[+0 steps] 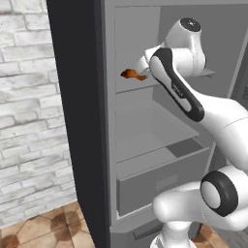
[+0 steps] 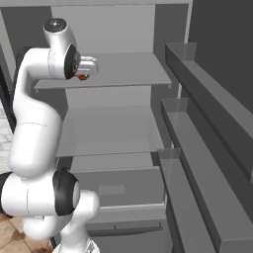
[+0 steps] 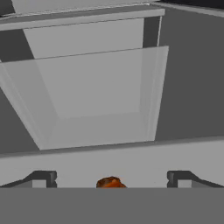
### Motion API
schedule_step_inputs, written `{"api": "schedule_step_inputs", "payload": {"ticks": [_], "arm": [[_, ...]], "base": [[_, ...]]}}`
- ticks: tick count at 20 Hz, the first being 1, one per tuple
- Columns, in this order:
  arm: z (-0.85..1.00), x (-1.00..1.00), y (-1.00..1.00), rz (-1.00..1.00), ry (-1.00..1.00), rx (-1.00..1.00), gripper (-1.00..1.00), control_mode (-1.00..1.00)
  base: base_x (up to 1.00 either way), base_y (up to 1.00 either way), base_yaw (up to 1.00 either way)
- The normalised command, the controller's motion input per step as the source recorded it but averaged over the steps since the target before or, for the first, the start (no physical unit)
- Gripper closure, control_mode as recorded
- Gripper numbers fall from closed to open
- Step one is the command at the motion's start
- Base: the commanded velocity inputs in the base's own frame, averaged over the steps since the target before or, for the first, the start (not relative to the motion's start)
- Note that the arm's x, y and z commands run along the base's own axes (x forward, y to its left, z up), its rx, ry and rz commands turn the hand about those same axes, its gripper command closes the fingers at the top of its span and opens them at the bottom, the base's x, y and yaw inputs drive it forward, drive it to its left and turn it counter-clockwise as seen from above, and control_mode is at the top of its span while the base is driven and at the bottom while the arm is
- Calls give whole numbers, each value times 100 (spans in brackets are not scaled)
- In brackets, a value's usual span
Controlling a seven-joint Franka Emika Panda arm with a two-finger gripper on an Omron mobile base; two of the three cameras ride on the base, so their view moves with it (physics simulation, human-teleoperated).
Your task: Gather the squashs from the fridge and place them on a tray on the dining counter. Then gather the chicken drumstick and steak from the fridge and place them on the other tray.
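The fridge (image 1: 77, 121) stands open, and my arm reaches onto its upper shelf (image 2: 123, 69). On that shelf's left part lies the chicken drumstick (image 1: 130, 73), orange-brown, its thin end pointing toward my hand. In the right base view a bit of the drumstick (image 2: 82, 77) peeks out under the hand. In the hand view my gripper (image 3: 111, 178) is open, its fingertips (image 3: 43, 177) set wide apart, and the drumstick (image 3: 110, 182) lies low between them, untouched. The squashs, steak, trays and dining counter are out of view.
Below the upper shelf are a second light grey shelf (image 2: 108, 133) and a drawer (image 1: 160, 184). Door racks (image 2: 197, 123) line the right side. A white brick wall (image 1: 24, 97) and a brown tiled floor (image 1: 43, 227) lie left of the fridge.
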Motion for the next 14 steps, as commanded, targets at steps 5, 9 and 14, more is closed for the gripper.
{"api": "schedule_step_inputs", "payload": {"ticks": [5, 9, 14], "arm": [[-15, 55, 16, 4, 0, 0, -100, -100], [-19, 50, 15, 5, 0, 0, -100, -100], [-17, 47, 10, 8, 0, 0, -100, -100]], "base": [[0, 0, 0], [0, 0, 0], [0, 0, 0]]}}
